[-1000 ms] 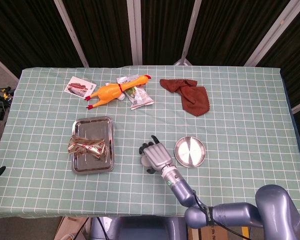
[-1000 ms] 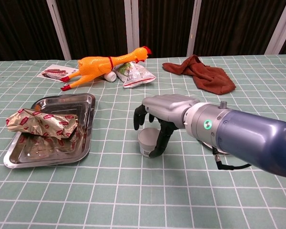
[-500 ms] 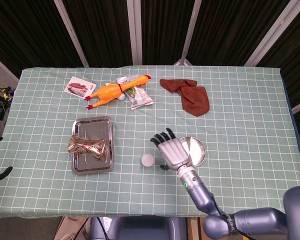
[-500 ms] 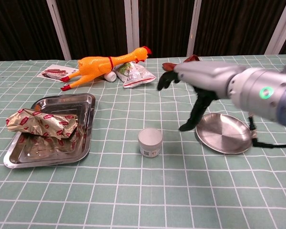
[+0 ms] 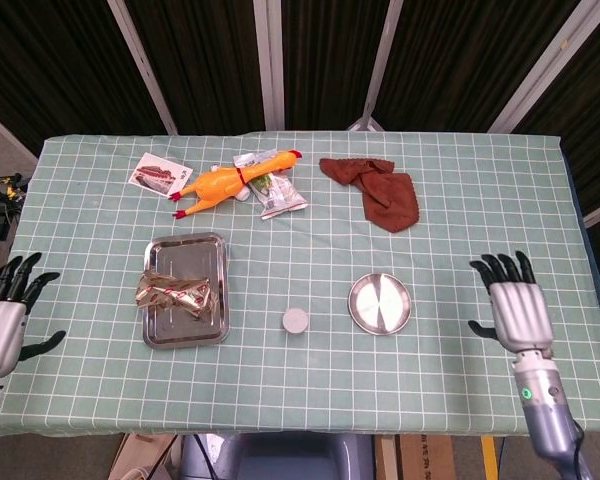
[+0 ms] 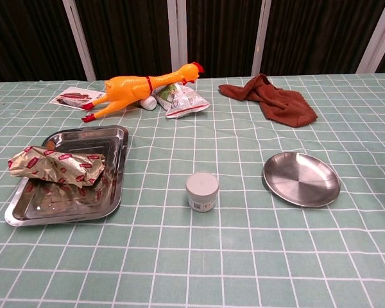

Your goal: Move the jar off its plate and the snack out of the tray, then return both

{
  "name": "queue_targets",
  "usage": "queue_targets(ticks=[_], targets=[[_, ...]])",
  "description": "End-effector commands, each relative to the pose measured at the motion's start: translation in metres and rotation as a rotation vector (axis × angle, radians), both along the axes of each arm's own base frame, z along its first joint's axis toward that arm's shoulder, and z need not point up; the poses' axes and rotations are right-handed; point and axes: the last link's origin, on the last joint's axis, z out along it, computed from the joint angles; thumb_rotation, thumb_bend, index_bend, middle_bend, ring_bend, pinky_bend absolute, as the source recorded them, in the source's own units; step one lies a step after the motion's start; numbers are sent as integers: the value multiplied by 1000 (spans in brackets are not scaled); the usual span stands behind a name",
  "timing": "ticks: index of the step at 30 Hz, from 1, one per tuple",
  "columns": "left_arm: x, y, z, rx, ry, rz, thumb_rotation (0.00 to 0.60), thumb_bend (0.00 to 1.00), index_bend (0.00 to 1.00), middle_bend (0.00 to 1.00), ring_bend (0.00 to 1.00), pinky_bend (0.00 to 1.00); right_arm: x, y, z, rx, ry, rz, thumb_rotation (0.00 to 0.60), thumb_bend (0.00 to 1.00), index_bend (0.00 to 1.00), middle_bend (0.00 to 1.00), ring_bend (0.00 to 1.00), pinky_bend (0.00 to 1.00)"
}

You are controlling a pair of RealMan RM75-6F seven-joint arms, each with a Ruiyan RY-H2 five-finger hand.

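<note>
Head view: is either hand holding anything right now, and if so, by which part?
Nothing is held. The left hand and right hand are both open at the table's edges, fingers spread. The jar stands alone on the cloth beside its plate.

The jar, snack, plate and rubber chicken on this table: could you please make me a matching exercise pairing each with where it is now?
Things:
1. jar
2. snack
3. plate
4. rubber chicken

Places:
A. lying in the metal tray
B. bare, at the right of the jar
C. standing on the tablecloth between tray and plate
D. at the far side, beside a brown cloth

Pairs: 1-C, 2-A, 3-B, 4-D
</note>
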Motion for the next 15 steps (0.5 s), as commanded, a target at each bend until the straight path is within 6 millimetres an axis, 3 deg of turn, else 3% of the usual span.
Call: queue_targets(ticks=[1, 8, 15], targets=[[27, 28, -10, -77, 42, -36, 600, 69, 228, 46, 0, 107, -39, 49, 12, -79, -15, -31, 600, 125, 213, 161, 110, 0], [54, 61, -33, -172, 137, -37, 600, 48, 221, 76, 0, 117, -54, 64, 11, -99, -9, -57, 600, 125, 198, 137, 92, 0], [44, 80, -59, -242, 207, 65, 600, 48, 220, 77, 0, 117, -57, 63, 15, -135, -9, -66, 600, 126, 198, 137, 92, 0]])
